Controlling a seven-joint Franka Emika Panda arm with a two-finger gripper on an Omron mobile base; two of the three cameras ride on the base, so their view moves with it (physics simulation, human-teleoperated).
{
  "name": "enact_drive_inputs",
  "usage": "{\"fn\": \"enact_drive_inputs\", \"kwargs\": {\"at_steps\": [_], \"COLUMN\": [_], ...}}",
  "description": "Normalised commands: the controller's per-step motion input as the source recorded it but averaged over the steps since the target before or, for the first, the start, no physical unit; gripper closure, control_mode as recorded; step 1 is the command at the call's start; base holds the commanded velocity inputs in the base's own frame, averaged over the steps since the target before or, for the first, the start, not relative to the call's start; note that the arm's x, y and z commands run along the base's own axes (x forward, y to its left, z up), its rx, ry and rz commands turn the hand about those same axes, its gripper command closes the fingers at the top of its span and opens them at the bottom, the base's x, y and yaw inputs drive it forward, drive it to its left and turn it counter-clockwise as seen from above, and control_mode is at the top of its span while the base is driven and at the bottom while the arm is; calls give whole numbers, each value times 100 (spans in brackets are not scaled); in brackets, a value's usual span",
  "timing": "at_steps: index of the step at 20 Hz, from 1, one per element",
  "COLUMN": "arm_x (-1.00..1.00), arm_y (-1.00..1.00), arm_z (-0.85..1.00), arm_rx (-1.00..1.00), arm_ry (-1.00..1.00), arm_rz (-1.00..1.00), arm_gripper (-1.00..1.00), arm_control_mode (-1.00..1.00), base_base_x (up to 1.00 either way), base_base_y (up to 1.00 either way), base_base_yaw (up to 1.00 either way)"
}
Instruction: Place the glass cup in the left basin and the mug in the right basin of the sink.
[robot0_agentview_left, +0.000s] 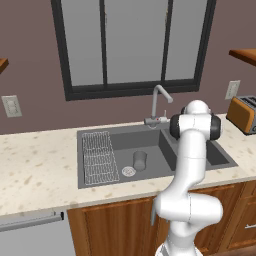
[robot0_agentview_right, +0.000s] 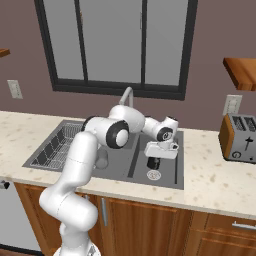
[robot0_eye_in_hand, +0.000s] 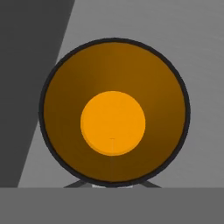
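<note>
- Mug (robot0_eye_in_hand: 113, 113): black outside, orange-yellow inside, upright, seen from straight above in the hand view, mouth open to the camera.
- In the right base view the mug (robot0_agentview_right: 153, 162) is under the hand, down inside the right basin (robot0_agentview_right: 170, 170), just above that basin's round silver drain (robot0_agentview_right: 154, 175). Can't tell if its base touches the basin floor.
- Tool (robot0_agentview_right: 154, 159): jaws spread apart, one finger toward each side of the mug; the dark finger tips (robot0_eye_in_hand: 76, 184) show at the mug's lower edge in the hand view. Tool points straight down.
- Handle of the mug is not visible from any angle, so its orientation is unknown.
- Glass cup (robot0_agentview_left: 140, 160): translucent grey tumbler, upright on the floor of the left basin (robot0_agentview_left: 120, 145), just beside that basin's drain (robot0_agentview_left: 128, 171) and to the right of the wire rack (robot0_agentview_left: 98, 157). Nothing touches it.
- In the right base view the glass cup is mostly visible beside the arm.
- Sink (robot0_agentview_left: 82, 134): dark grey double basin, set in the speckled beige bench (robot0_agentview_left: 35, 165); curved silver faucet (robot0_agentview_left: 159, 102) at the back, roughly over the divider.
- Arm reaches from the base over the bench front edge, elbow above the left basin, wrist over the right one.
- Toaster (robot0_agentview_right: 239, 137) sits on the bench well to the right of the sink, apart from everything else.
- Window (robot0_agentview_right: 115, 45) with a dark frame on the wall behind the faucet; wall outlets (robot0_agentview_left: 11, 106) either side.
</note>
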Motion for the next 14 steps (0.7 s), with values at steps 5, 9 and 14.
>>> {"fn": "enact_drive_inputs", "kwargs": {"at_steps": [5, 9, 14], "arm_x": [7, 8, 5], "arm_y": [-6, -6, -2], "arm_z": [-32, -32, -34], "arm_rx": [1, 1, 0], "arm_ry": [-2, -6, -7], "arm_rz": [3, 2, 0], "arm_gripper": [100, 100, 100], "arm_control_mode": [-100, -100, -100], "base_base_x": [0, 0, 0], "base_base_y": [0, 0, 0], "base_base_yaw": [0, 0, 0]}}
